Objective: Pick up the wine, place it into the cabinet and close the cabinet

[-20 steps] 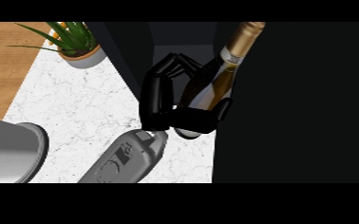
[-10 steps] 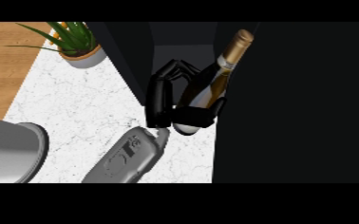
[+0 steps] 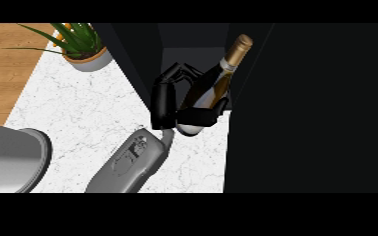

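Note:
The wine bottle (image 3: 219, 80) is golden-yellow with a gold foil neck and leans with its neck toward the upper right. My left hand (image 3: 166, 102) is curled round its lower body, with the thumb across the base. It holds the bottle at the mouth of the dark cabinet (image 3: 193, 39). The cabinet's black door (image 3: 303, 110) stands open along the bottle's right side. The bottle's pale base shows just below the hand, over the counter's edge. My right hand does not show.
A potted green plant (image 3: 85, 50) stands at the back left on the white marble counter (image 3: 81, 105). A wooden surface (image 3: 18, 60) borders the counter on the left. A grey rounded shape (image 3: 18, 160) fills the lower left corner.
The bottle's neck has shifted a little left and down in the view. The fingers have moved left with the bottle, and the forearm has followed slightly.

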Motion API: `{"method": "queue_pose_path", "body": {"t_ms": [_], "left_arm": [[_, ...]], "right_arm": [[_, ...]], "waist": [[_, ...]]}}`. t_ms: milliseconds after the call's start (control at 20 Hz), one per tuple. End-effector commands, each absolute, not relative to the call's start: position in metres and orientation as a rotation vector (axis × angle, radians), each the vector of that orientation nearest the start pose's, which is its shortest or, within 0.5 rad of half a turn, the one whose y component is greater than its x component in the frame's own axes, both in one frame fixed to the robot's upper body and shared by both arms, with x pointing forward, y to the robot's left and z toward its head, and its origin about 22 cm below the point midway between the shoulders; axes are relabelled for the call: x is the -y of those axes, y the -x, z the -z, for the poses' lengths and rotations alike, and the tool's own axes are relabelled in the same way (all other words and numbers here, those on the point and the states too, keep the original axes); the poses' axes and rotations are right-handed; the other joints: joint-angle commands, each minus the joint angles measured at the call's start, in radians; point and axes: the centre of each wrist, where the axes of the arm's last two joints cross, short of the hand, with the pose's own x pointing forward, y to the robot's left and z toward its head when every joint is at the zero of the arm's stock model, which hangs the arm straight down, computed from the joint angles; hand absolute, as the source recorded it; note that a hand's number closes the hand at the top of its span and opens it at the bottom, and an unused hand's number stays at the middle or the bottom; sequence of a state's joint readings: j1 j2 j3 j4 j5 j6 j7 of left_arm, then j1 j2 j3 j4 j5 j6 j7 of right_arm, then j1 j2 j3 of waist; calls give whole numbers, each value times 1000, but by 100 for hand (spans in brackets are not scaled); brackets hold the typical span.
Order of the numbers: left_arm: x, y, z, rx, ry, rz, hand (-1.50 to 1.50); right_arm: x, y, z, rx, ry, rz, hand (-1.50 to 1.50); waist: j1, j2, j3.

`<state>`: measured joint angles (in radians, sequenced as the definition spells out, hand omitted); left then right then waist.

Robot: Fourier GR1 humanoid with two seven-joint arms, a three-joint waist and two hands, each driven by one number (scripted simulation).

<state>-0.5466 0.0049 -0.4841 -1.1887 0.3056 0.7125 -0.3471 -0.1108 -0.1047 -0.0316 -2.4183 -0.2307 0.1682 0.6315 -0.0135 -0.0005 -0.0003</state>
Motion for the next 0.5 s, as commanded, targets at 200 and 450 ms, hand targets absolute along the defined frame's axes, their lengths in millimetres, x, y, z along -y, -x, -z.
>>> {"method": "queue_pose_path", "body": {"t_ms": [200, 450], "left_arm": [[-77, -350, -49, 1914, -25, -118, 150], [-93, -351, -36, 1884, -39, -104, 150]], "right_arm": [[232, -148, -212, 1924, -252, -309, -150], [243, -146, -213, 1929, -268, -289, -150]], "waist": [[3, 0, 0], [5, -1, 1]]}}
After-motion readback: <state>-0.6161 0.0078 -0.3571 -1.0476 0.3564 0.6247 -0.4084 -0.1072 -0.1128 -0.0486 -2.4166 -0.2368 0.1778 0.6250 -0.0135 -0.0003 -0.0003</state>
